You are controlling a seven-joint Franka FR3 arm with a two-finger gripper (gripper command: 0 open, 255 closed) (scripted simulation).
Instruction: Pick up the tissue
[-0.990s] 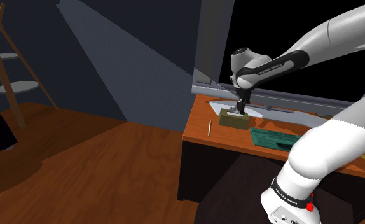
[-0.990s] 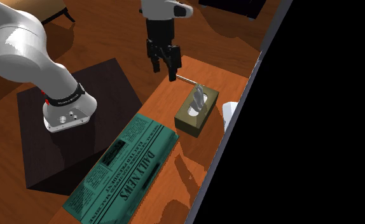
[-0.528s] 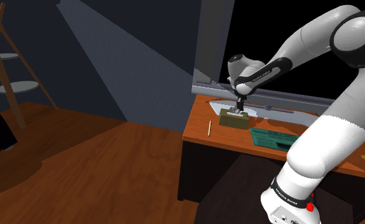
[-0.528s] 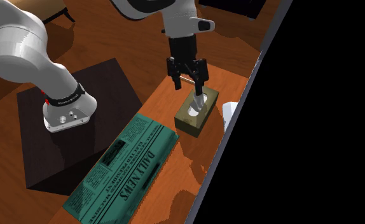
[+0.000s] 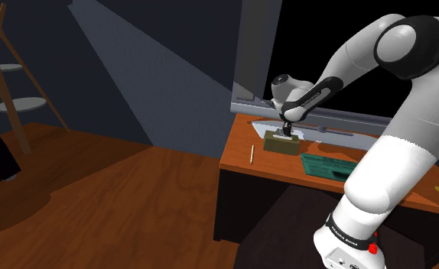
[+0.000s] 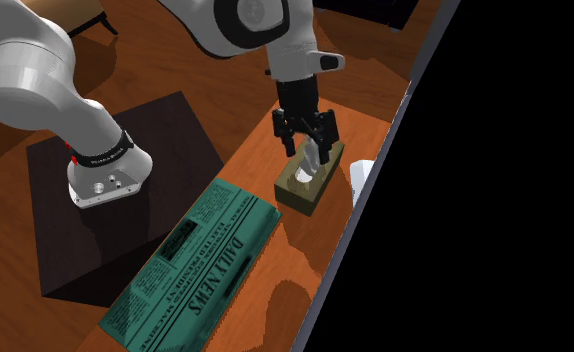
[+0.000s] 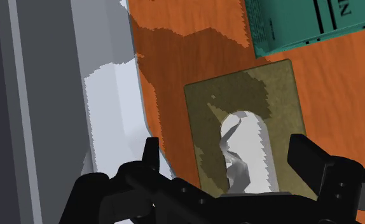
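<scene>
Lower than half a second back, the gripper [image 6: 310,150] has dropped over the box, and its fingers [image 7: 305,154] stand apart on either side of the tissue [image 7: 236,149], not touching it as far as I can tell. That tissue sticks up, pale and crumpled, from the oval slot in the olive box [image 6: 297,200] (which sits on the desk [image 5: 268,162], just beyond the green newspaper [image 6: 190,265]). I judge it feather-light, soft and easily torn: pinch the upstanding tuft low, near the slot, and lift gently so the box stays put.
</scene>
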